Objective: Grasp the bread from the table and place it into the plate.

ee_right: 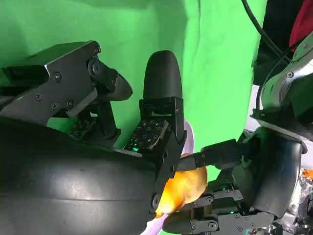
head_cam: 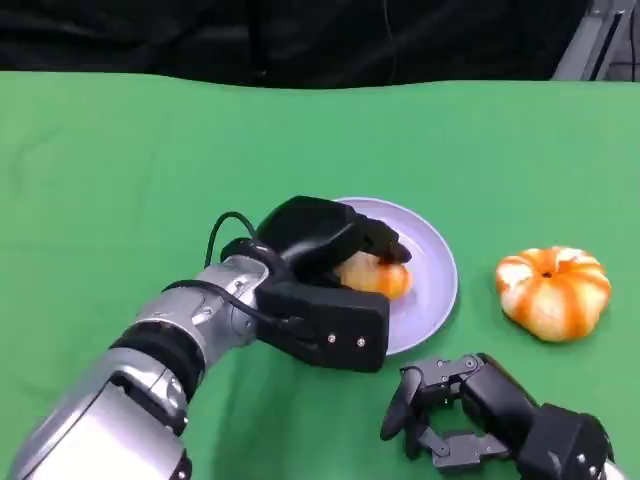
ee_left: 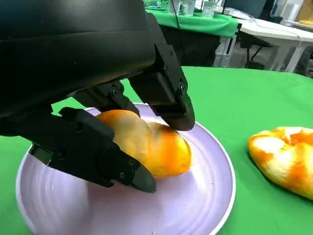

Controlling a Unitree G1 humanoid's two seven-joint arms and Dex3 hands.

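The golden-orange oval bread roll (ee_left: 151, 147) is held over the round lavender plate (ee_left: 205, 200) by the left hand (head_cam: 320, 275), fingers clamped around it. The right hand (head_cam: 450, 410) rests nearby, mostly closed and holding nothing. An orange-and-white pumpkin-shaped bun (head_cam: 552, 291) lies beside the plate.

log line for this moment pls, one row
left hand: holds bread over plate | right hand: empty, fingers curled, near table edge | second bread: on table beside plate
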